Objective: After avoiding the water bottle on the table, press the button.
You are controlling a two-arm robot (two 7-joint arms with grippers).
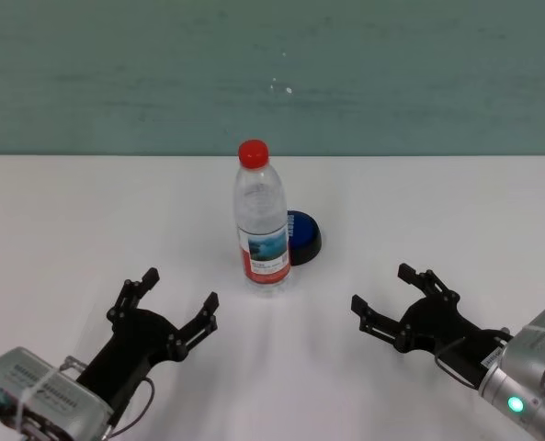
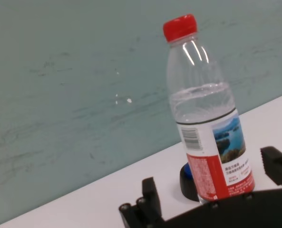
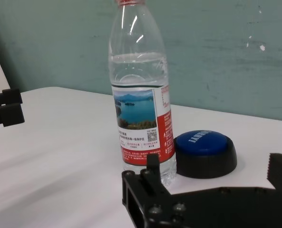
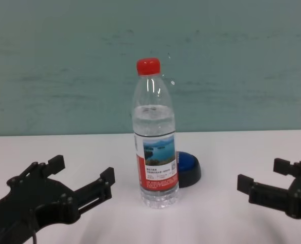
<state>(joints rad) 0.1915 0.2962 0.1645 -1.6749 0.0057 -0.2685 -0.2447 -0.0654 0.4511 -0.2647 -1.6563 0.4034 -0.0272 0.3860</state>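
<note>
The water bottle (image 1: 261,225) stands upright at the middle of the white table (image 1: 79,211), clear with a red cap and a red-and-white lake label. Just behind it and to its right sits the blue button (image 1: 301,233) on a black base, partly hidden by the bottle. My left gripper (image 1: 165,302) is open near the front left, short of the bottle. My right gripper (image 1: 384,294) is open at the front right, apart from both. The bottle (image 3: 140,95) and button (image 3: 205,152) show ahead in the right wrist view. The bottle (image 2: 205,109) stands right of centre in the left wrist view.
A teal wall (image 1: 272,73) runs behind the table's far edge. White tabletop stretches to either side of the bottle and between the two grippers.
</note>
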